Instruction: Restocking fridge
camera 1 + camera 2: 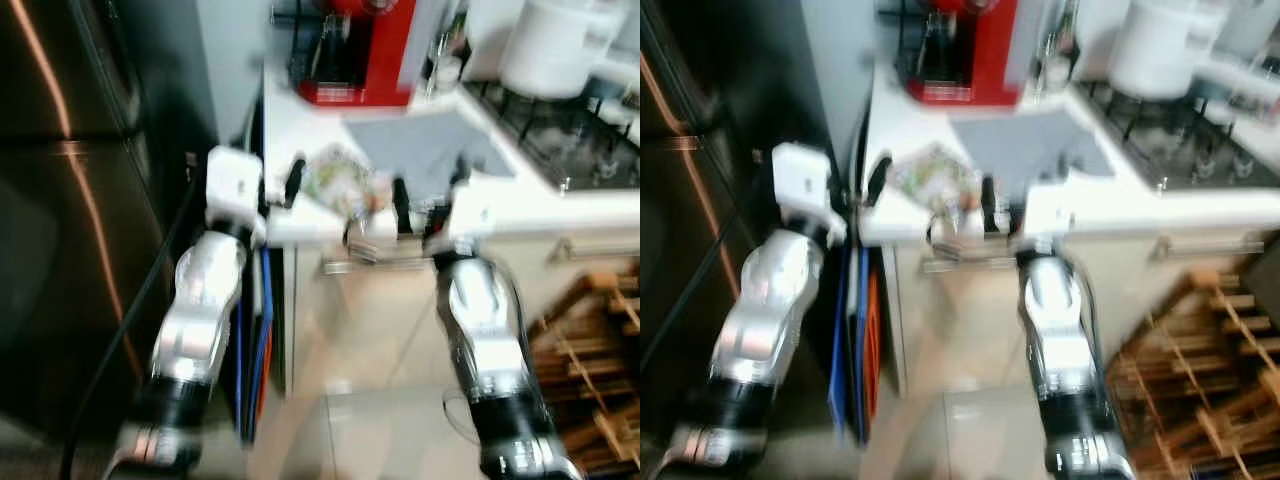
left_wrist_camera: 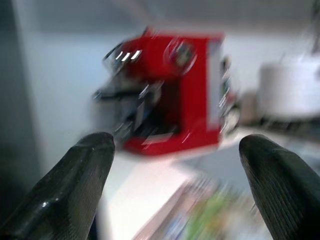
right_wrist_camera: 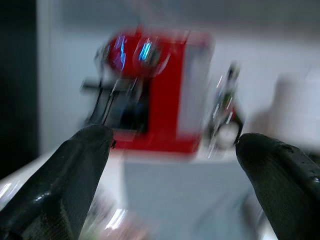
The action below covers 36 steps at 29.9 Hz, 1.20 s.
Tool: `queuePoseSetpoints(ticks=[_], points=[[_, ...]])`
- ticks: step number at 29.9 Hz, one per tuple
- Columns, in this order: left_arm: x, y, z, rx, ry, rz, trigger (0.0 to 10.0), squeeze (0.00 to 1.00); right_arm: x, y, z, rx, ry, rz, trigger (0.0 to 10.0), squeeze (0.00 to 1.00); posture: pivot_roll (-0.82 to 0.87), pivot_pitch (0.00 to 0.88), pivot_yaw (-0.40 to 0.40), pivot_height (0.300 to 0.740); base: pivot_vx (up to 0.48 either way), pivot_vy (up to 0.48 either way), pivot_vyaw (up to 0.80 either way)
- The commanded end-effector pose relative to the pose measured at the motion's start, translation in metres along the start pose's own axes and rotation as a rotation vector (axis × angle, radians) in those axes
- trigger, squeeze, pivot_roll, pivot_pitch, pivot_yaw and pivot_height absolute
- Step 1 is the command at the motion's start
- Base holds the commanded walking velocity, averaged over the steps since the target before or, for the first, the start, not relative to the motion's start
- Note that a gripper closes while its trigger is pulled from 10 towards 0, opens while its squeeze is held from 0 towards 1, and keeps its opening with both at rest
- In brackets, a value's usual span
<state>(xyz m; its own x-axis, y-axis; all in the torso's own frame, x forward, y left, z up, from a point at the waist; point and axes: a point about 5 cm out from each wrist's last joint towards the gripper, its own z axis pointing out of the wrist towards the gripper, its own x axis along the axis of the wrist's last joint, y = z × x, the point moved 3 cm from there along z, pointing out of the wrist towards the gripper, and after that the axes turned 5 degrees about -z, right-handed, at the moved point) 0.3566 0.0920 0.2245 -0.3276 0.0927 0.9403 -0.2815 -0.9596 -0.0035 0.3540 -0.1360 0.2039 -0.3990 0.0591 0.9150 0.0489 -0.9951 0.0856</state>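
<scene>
Image quality: all four pictures are motion-blurred; fine detail is not readable.
Fridge [image 1: 70, 220]: dark, glossy door on the robot's left, shut, with an orange streak of reflected light across it.
Counter [image 1: 300, 130]: white worktop directly ahead, its near edge at the level of both grippers.
Bag [image 1: 340, 180]: a crinkled packet with green and mixed colours, lying on the counter close to the near edge, between the two grippers; contents cannot be made out.
Left gripper [image 2: 180, 190]: fingers spread wide apart, holding nothing; raised at the counter's front left corner, just beside the bag.
Right gripper [image 3: 175, 185]: fingers likewise spread wide, nothing between them; held at the counter's front edge, on the bag's right side.
Contact: neither gripper touches the bag.
Coffee machine [image 1: 360, 50]: red, standing at the back of the counter, beyond the bag.
Mat [image 1: 420, 140]: grey sheet lying flat on the counter, behind and to the right of the bag.
Stove [image 1: 570, 140]: gas hob to the right of the mat, carrying a white pot [image 1: 555, 45].
Boards [image 1: 255, 340]: blue and orange, upright in the gap between fridge and cabinet.
Rack [image 1: 590, 370]: wooden lattice, low on the right.
</scene>
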Motion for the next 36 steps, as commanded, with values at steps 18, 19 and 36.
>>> queuePoseSetpoints(ticks=[18,19,36], points=[[-0.034,-0.027,0.052,0.037,-0.254,-0.194,10.0,0.00,-0.035,0.007,0.003,-0.100,-0.248,0.378,10.0,0.93,-0.04,0.000,-0.028,0.740,0.000,0.000,0.00],[-0.034,-0.027,0.052,0.037,-0.254,-0.194,10.0,0.00,-0.035,0.007,0.003,-0.100,-0.248,0.378,10.0,0.93,-0.04,0.000,-0.028,0.740,0.000,0.000,0.00],[-0.051,-0.007,0.060,-0.059,-0.360,-0.228,10.0,0.00,-0.039,0.002,-0.013,-0.090,-0.319,0.413,10.0,0.93,-0.08,0.000,-0.042,0.740,0.000,0.000,0.00]])
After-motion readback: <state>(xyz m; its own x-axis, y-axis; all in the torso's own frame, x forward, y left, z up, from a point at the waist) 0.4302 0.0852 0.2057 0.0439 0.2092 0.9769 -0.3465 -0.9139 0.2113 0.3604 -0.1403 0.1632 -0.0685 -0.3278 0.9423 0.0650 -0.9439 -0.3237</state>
